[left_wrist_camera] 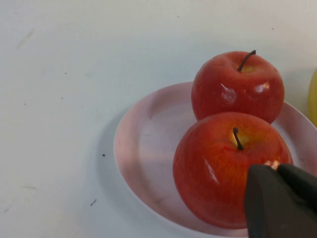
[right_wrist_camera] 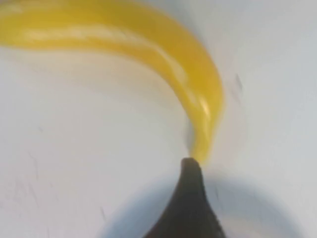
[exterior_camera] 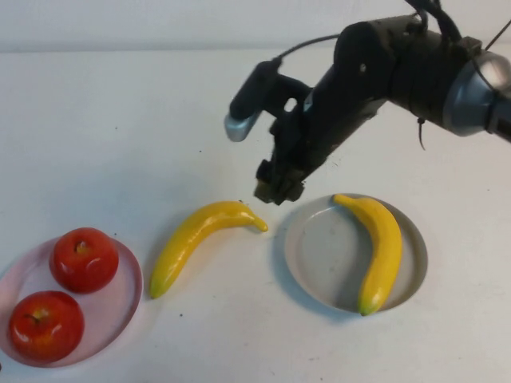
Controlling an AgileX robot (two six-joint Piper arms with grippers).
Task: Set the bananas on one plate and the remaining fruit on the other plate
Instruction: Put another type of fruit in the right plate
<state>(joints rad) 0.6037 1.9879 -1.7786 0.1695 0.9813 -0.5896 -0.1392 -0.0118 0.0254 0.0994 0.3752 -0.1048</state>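
Observation:
Two red apples (exterior_camera: 84, 258) (exterior_camera: 45, 325) sit on the pale pink plate (exterior_camera: 128, 297) at the front left. One banana (exterior_camera: 196, 239) lies on the bare table between the plates. The other banana (exterior_camera: 379, 247) rests on the grey-blue plate (exterior_camera: 315, 251) at the right. My right gripper (exterior_camera: 279, 190) is well above the table, between the loose banana's tip and the grey-blue plate. It is open and holds nothing. Its wrist view shows one dark finger (right_wrist_camera: 190, 203) by that banana's tip (right_wrist_camera: 200, 144). My left gripper (left_wrist_camera: 276, 168), out of the high view, is shut and empty, on the near side of the nearer apple (left_wrist_camera: 218, 168).
The white tabletop (exterior_camera: 120, 128) stretches wide behind the plates. The right arm (exterior_camera: 383, 72) reaches in from the upper right over the table's back. The pink plate (left_wrist_camera: 143, 148) lies at the table's front left corner.

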